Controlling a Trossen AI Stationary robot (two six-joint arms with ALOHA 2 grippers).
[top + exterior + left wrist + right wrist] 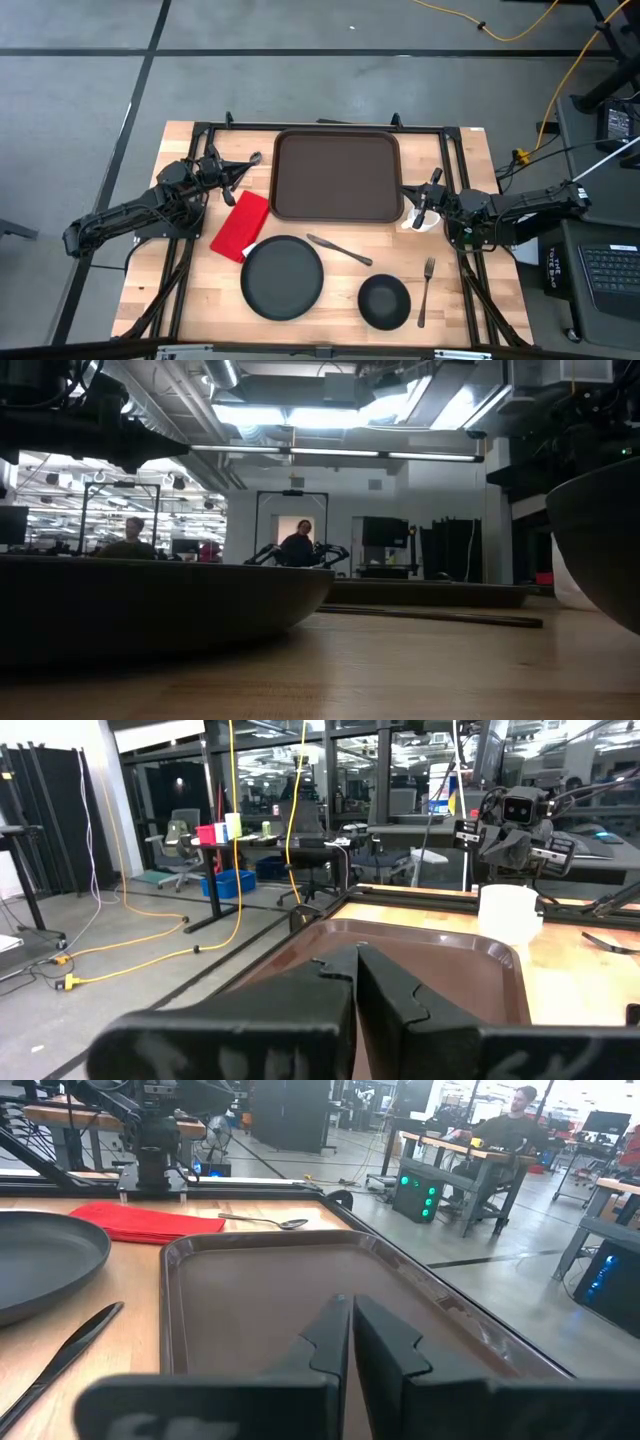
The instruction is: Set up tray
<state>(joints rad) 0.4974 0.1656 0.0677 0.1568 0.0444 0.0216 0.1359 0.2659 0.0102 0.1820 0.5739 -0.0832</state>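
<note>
The dark brown tray lies flat on the wooden table, at the middle of its far side, with nothing on it. My left gripper hovers level by the tray's left edge with its fingers shut and holds nothing. At the tray's right edge my right gripper is also level, shut and holding nothing. Both wrist views look across the tray at the other arm.
A red napkin, black plate, knife, black bowl and fork lie nearer than the tray. A spoon lies by the left gripper, a white cup by the right. People sit in the room beyond.
</note>
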